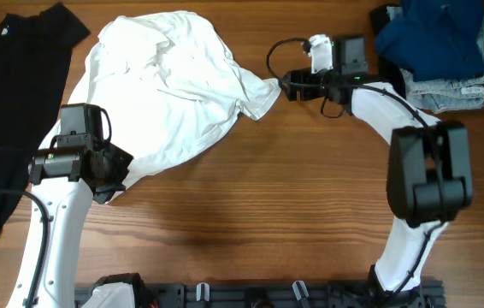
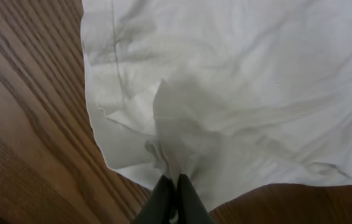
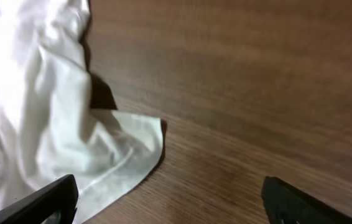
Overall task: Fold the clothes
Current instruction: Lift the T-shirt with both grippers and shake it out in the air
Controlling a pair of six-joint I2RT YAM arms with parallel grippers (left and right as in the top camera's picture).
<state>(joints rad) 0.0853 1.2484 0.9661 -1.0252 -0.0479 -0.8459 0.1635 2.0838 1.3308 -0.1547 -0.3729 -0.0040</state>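
Flattening is the step in hand: left gripper point(image 2: 176, 186) clamps the T-shirt point(image 1: 174, 85) at its edge; right gripper point(image 3: 170, 190), jaws apart, probably needs to grasp the nearby sleeve point(image 1: 259, 96) next.

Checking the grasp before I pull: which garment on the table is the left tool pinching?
The white T-shirt, crumpled mid-table: the left tool is shut on a fold of it. The black garment and the navy and denim pile lie off to the sides.

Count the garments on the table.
5: black garment far left, white T-shirt centre, navy piece atop pale denim and another black piece top right. That stack may hide more.
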